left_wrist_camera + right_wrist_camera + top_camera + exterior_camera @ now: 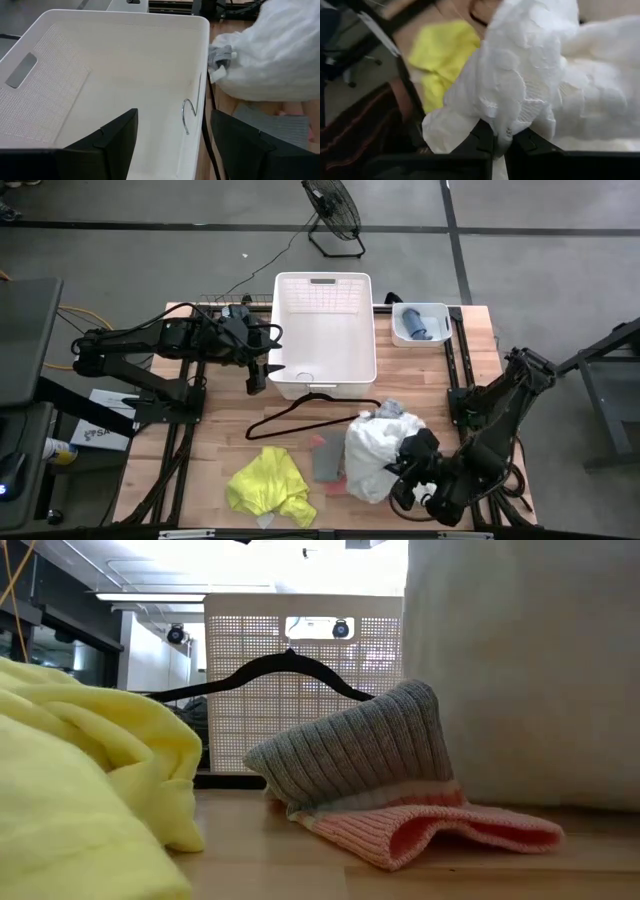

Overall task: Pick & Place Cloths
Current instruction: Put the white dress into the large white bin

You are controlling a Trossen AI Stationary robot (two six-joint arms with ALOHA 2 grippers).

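Right gripper (499,142) at the desk's (200,470) five o'clock, jaws pinched on the white cloth (372,452), left gripper (262,363) at ten o'clock, jaws spread and holding nothing over the basket (325,370) edge, yellow cloth (270,485) at seven o'clock.

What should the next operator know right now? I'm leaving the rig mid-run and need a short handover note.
Right gripper: jaws shut on the white garment, at the table's front right.
Left gripper: jaws open, holding nothing, over the white basket.
Basket: no cloths in it; only the black hanger's hook is caught over its front wall.
On the table: yellow garment, grey and pink knit piece.
Done: white garment gripped.
Left: everything still to be placed.
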